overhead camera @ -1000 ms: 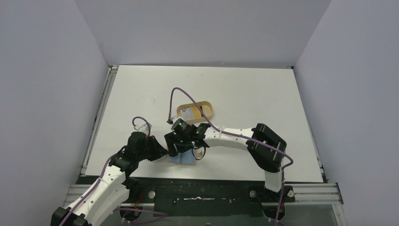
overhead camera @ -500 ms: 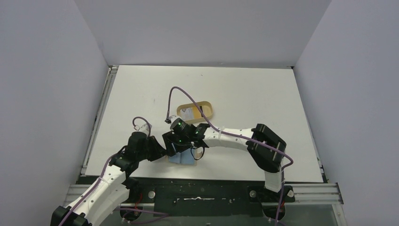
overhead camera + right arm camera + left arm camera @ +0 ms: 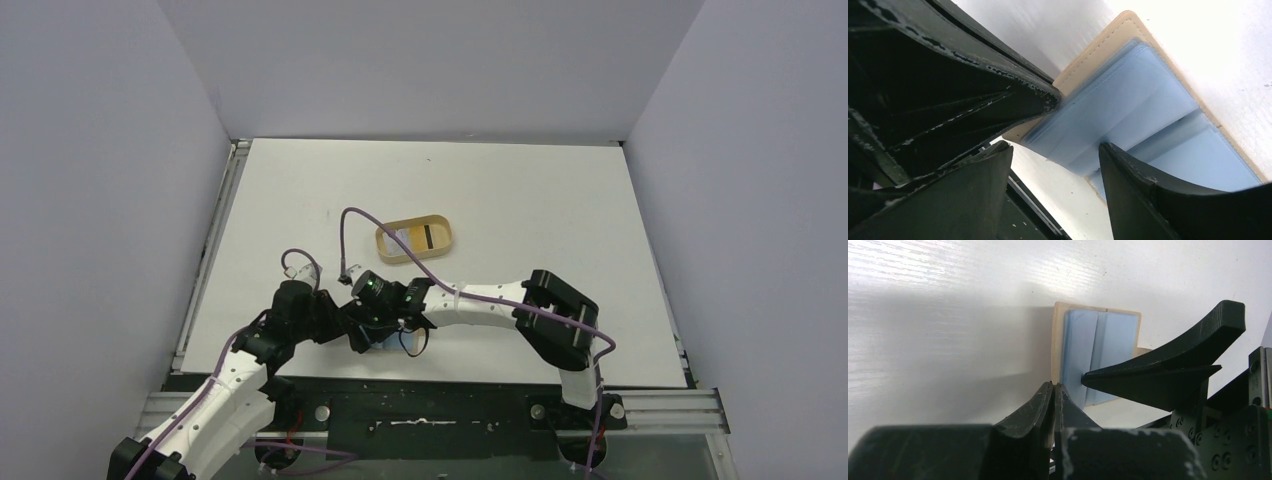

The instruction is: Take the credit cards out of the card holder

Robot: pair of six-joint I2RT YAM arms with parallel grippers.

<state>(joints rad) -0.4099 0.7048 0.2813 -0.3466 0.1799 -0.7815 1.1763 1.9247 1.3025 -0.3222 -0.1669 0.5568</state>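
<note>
The card holder (image 3: 1057, 335) is a tan wallet lying open near the table's front edge, and its tan rim also shows in the right wrist view (image 3: 1098, 47). Its pale blue inner pockets lie open and show in the right wrist view (image 3: 1118, 110). My left gripper (image 3: 1054, 386) is shut, its tips pinched on the holder's left edge. My right gripper (image 3: 1053, 150) is open over the holder, with one fingertip (image 3: 1113, 155) at the blue pockets. In the top view both grippers (image 3: 347, 325) (image 3: 375, 328) hide most of the holder.
An oval tan tray (image 3: 440, 228) with a raised rim stands behind the grippers, with a pale card with a dark stripe (image 3: 422, 237) inside. The table's front edge and black rail (image 3: 430, 385) lie just beside the holder.
My right gripper has moved toward the near edge and left, down over the holder. The left arm has not moved.
</note>
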